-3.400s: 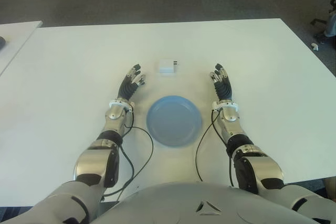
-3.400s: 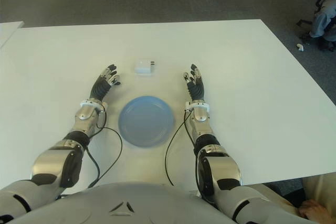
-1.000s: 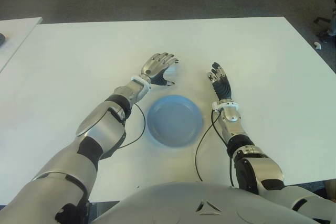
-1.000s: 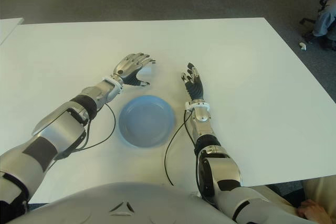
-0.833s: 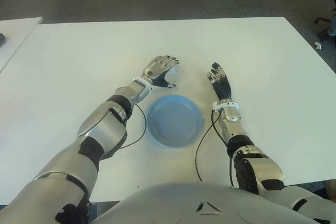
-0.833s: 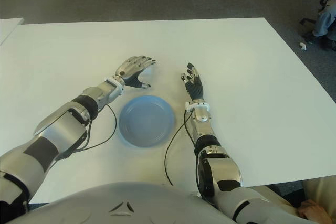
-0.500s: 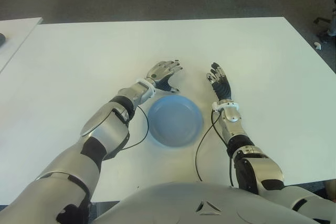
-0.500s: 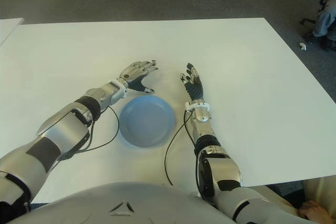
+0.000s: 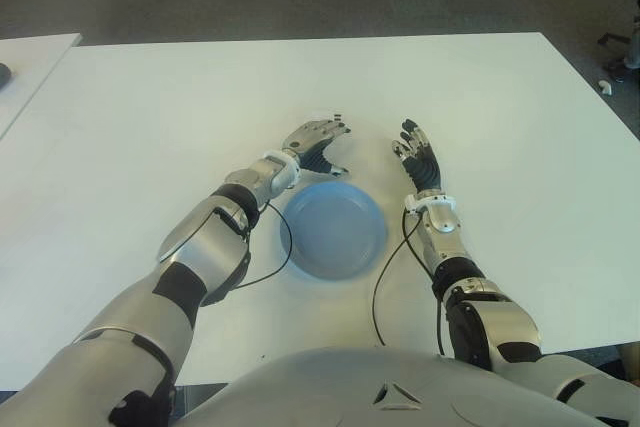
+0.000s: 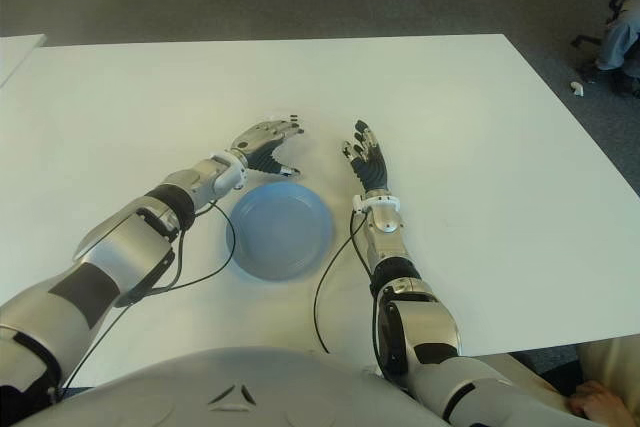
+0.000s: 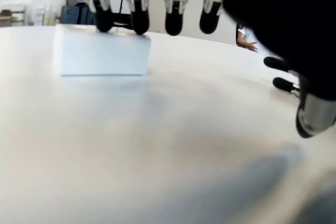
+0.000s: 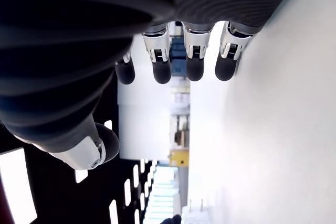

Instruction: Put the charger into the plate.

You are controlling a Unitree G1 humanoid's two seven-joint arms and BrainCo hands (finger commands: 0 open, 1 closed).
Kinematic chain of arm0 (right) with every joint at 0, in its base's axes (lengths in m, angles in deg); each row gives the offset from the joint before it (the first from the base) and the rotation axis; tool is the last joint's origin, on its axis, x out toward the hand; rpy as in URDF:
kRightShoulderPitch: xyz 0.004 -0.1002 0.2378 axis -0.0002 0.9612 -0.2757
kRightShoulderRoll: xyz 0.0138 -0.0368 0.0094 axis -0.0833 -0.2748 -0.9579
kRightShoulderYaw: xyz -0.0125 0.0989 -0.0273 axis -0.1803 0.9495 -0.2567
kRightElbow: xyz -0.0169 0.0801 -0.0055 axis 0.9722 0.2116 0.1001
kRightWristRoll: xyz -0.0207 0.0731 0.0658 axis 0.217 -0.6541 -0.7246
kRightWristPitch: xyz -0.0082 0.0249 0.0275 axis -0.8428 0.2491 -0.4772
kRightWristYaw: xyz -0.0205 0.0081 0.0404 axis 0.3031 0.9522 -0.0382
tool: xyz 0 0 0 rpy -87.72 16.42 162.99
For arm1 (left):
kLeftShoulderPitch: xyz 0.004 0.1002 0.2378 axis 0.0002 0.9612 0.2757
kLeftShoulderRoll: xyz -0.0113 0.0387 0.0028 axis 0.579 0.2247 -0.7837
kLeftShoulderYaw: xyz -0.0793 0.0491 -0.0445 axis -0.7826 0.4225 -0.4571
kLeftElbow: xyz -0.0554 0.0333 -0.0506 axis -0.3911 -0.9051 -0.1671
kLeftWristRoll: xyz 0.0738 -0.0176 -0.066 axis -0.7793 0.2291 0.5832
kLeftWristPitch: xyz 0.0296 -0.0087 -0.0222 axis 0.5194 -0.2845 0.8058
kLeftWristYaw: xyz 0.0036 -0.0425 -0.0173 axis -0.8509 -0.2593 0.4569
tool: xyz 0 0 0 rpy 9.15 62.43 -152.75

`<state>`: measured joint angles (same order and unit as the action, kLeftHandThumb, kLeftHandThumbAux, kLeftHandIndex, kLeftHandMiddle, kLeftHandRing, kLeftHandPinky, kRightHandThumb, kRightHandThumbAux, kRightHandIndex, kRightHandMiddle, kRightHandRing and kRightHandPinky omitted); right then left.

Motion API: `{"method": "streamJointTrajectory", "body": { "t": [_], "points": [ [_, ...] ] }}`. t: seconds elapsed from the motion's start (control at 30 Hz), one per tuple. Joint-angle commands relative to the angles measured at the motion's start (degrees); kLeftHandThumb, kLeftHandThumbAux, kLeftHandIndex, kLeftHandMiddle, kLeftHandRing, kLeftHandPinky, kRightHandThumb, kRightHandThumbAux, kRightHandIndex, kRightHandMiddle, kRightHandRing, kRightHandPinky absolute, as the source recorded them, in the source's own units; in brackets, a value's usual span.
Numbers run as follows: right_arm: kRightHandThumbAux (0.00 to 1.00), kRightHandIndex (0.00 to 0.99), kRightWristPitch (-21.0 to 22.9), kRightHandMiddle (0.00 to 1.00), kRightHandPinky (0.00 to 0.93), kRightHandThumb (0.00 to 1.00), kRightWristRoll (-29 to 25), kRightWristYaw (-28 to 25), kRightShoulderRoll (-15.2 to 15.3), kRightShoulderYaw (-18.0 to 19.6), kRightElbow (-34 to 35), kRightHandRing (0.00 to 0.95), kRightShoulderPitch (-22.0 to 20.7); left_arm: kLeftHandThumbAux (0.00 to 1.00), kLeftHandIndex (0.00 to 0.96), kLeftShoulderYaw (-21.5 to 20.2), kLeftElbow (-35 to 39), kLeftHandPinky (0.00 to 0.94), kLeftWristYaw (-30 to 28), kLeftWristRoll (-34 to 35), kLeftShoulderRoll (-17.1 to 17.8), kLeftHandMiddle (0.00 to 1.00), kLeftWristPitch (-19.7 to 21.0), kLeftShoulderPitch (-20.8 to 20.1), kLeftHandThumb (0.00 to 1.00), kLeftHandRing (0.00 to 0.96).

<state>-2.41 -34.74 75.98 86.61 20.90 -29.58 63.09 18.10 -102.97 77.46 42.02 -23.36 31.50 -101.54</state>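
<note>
The white charger (image 11: 100, 51) lies on the white table (image 9: 150, 127), just beyond the blue plate (image 9: 335, 230). In the eye views my left hand (image 9: 335, 147) arches over it and hides most of it. The left wrist view shows the fingertips (image 11: 139, 22) touching the charger's top far edge, with the thumb (image 11: 313, 116) standing well apart on the other side, so the hand is open around it. The charger sits flat on the table. My right hand (image 9: 418, 152) shows beside the plate on its right, fingers straight and spread, holding nothing.
Black cables run from both wrists across the table beside the plate (image 9: 270, 257) (image 9: 385, 277). A second white table (image 9: 30, 57) stands at the left. A person's hand (image 10: 598, 402) shows past the table's near right corner. Grey floor lies beyond the far edge.
My left hand has left its place beside the plate and reached over the charger. Over the last second it shifted slightly towards the plate, its fingers still spread open. The right hand stayed still.
</note>
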Motion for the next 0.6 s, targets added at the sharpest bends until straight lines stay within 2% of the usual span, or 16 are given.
{"method": "streamJointTrajectory", "body": {
  "t": [0.03, 0.4, 0.6],
  "points": [
    [0.633, 0.000, 4.50, 0.020, 0.012, 0.080, -2.05, -1.51, -1.92, 1.01, -6.36, 0.014, 10.93, 0.455, 0.000, -4.98, -1.54, 0.000, -10.85, 5.97, -1.00, 0.000, 1.44, 2.97, 0.000, 0.000],
    [0.623, 0.006, 4.74, 0.029, 0.005, 0.058, -2.43, -1.11, -2.14, 1.54, -6.45, 0.017, 11.08, 0.437, 0.000, -11.60, -1.36, 0.000, -23.65, 14.16, -1.65, 0.000, 4.00, 3.75, 0.000, 0.000],
    [0.612, 0.011, 5.03, 0.036, 0.022, 0.058, -2.35, -0.78, -2.21, 1.56, -6.08, 0.024, 11.37, 0.402, 0.000, -14.34, -1.30, 0.000, -27.64, 17.16, -1.97, 0.000, 5.61, 3.98, 0.000, 0.000]
  ]
}}
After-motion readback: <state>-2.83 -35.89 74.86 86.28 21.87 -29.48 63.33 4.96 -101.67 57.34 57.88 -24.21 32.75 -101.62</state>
